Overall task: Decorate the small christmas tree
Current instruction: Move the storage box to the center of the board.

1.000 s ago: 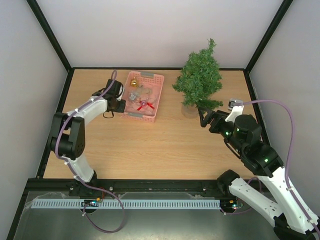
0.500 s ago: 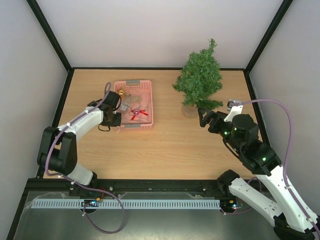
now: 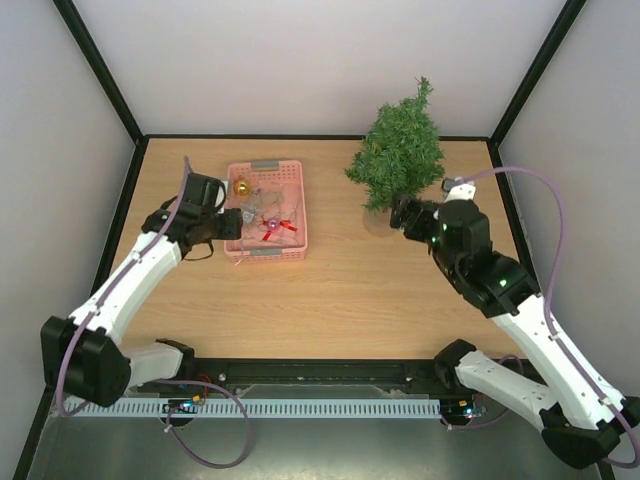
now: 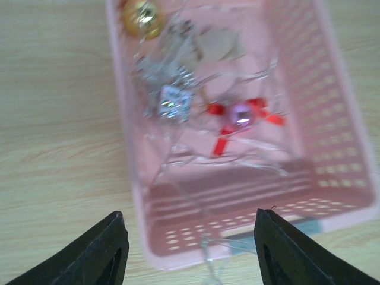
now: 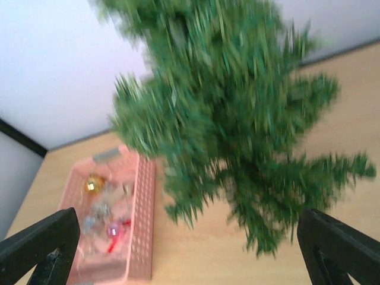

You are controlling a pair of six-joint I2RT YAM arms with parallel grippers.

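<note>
The small christmas tree point(image 3: 400, 150) stands upright at the back right of the table, dark green and bushy; it fills the right wrist view point(image 5: 225, 107), blurred. My right gripper point(image 3: 400, 215) is open just in front of its lowest branches, with nothing between the jaws point(image 5: 190, 255). A pink plastic basket point(image 3: 265, 252) of ornaments sits at the back left. My left gripper point(image 3: 230, 222) is open at the basket's left end, holding nothing point(image 4: 193, 255). Inside lie a gold ball point(image 4: 141, 16), a silver ornament point(image 4: 172, 101) and a pink ball with red ribbon point(image 4: 240, 116).
Walls close the table at the left, back and right, and the tree stands near the back right corner. The basket point(image 5: 142, 225) also shows left of the tree in the right wrist view. Bare wood point(image 3: 330, 290) lies between the two arms.
The left gripper dragged the basket left, straightening it, then opened and let go of its end. The right gripper moved up closer to the tree's lower branches, still open.
</note>
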